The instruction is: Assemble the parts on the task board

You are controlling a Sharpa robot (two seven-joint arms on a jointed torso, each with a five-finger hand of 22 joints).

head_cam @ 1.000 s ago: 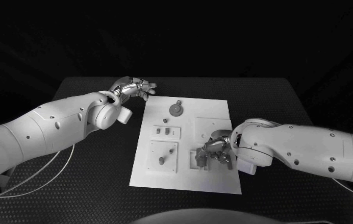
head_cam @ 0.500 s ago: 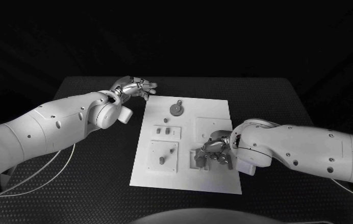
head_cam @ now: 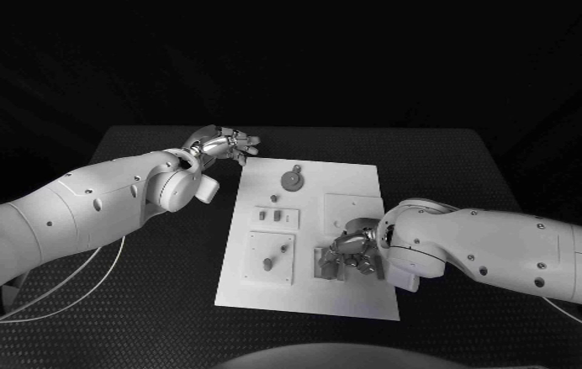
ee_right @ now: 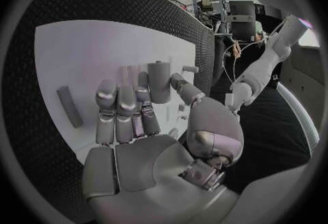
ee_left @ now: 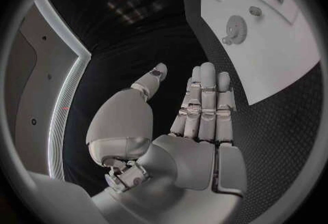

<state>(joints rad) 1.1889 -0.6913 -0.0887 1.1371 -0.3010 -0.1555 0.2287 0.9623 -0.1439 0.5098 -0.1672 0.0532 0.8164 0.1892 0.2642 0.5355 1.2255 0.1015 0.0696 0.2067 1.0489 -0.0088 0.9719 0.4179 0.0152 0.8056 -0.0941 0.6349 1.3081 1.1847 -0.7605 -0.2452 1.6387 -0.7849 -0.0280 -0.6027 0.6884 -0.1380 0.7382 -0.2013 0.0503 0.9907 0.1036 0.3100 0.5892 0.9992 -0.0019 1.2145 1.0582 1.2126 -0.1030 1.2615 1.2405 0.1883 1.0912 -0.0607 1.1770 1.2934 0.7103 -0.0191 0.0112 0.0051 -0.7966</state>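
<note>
The white task board (head_cam: 309, 289) lies in the middle of the black table. My right hand (head_cam: 351, 255) is low over its near right part. In the right wrist view an upright grey part (ee_right: 158, 82) stands between that hand's (ee_right: 147, 120) thumb and fingertips, which touch it on either side. A grey bar (ee_right: 70, 106) lies flat on the board beside the hand. My left hand (head_cam: 225, 144) hovers off the board's far left corner, holding nothing, its fingers (ee_left: 205, 98) straight.
A round toothed part (head_cam: 291, 180) sits at the board's far end, also seen in the left wrist view as a toothed disc (ee_left: 235, 28). Small parts (head_cam: 269, 214) and a peg (head_cam: 268, 263) stand in the board's left plates. Black table (head_cam: 145, 302) surrounds the board.
My right hand and forearm have shifted slightly toward the board's near edge. The left hand has stayed where it was.
</note>
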